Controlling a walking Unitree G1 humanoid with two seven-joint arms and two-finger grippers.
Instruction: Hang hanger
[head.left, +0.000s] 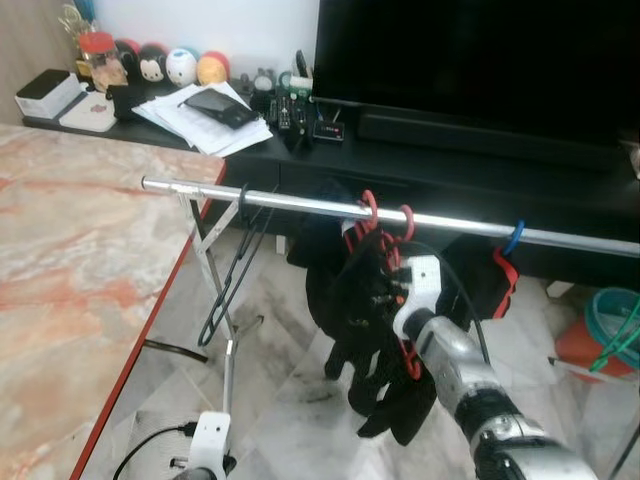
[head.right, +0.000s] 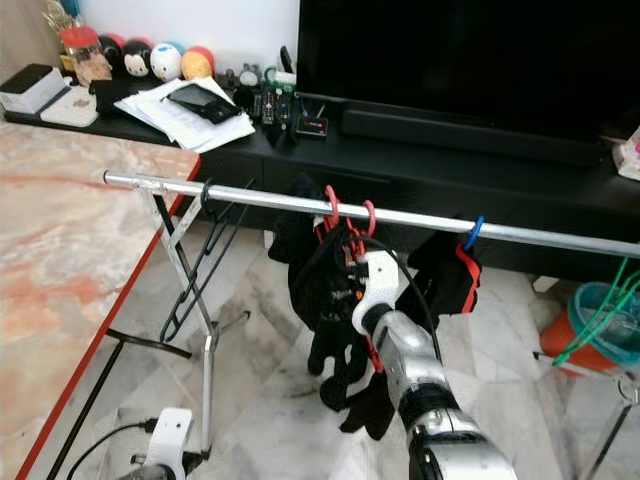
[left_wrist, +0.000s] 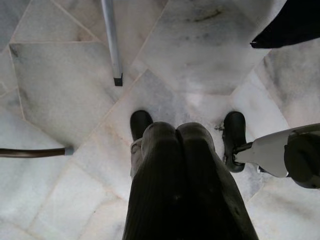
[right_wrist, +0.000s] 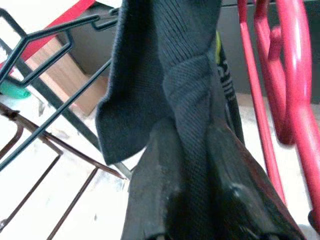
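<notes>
my right tool (right_wrist: 195, 200) is pinching the dark garment (head.left: 375, 340), steadying its red hanger (head.left: 372, 215) on the rail (head.left: 300, 203); left tool (left_wrist: 177, 145) clenched, idle.

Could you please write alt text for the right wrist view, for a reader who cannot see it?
The right gripper pinches a fold of dark knitted fabric between its two black fingers. Red plastic hangers hang beside it, and a thin black wire hanger is on the other side.

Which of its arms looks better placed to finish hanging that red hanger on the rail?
The right. Its right gripper is up by the silver rail, fingers pinching the dark garment at the red hangers. The left gripper hangs low, pointing at the floor.
</notes>
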